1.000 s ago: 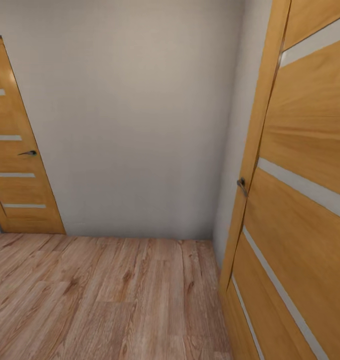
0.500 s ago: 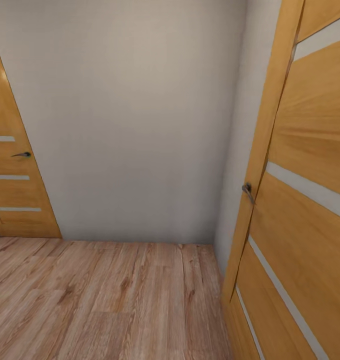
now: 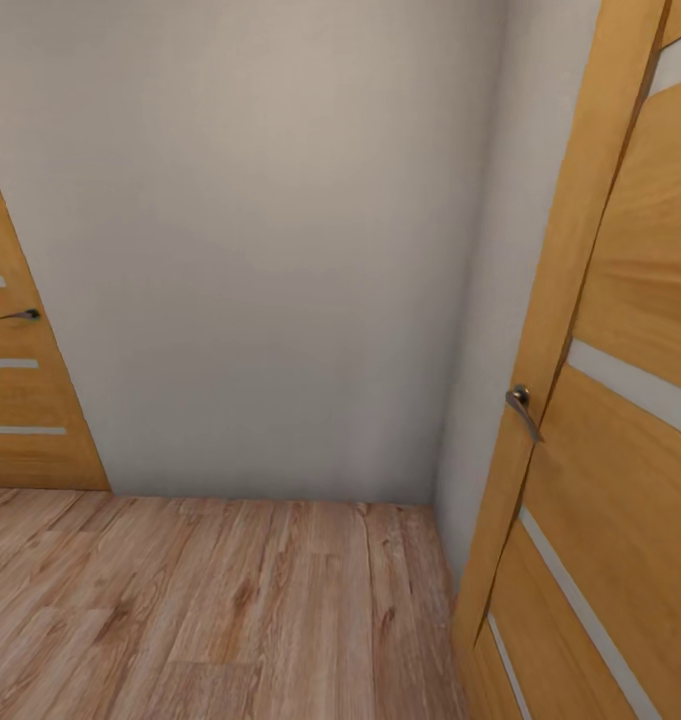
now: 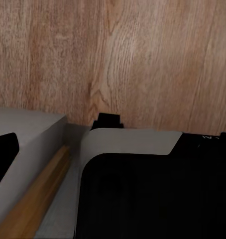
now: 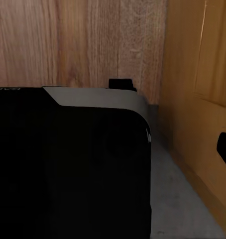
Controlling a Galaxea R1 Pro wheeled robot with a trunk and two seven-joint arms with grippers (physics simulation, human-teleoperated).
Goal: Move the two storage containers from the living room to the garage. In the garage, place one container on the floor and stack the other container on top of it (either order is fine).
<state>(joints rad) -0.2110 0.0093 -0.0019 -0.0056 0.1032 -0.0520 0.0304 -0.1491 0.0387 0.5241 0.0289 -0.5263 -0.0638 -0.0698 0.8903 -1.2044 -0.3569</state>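
Facing grey-white wall [image 3: 270, 250] corner over wood plank floor [image 3: 200, 610]; open door [image 3: 620, 420] close at right. Storage containers unseen here. Finger state of both grippers: cannot tell. Risk: base clipping door edge, handle [image 3: 521, 405].

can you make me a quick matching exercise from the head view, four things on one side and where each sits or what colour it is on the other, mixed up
Things:
1. near door
2. far door
3. wall
4. floor

Descriptions:
a. plain grey-white, straight ahead
b. light wood planks, along the bottom
c. orange wood with pale stripes, at the left edge, small dark handle
d. orange wood with pale stripes, close on the right, metal lever handle

Pairs: 1-d, 2-c, 3-a, 4-b
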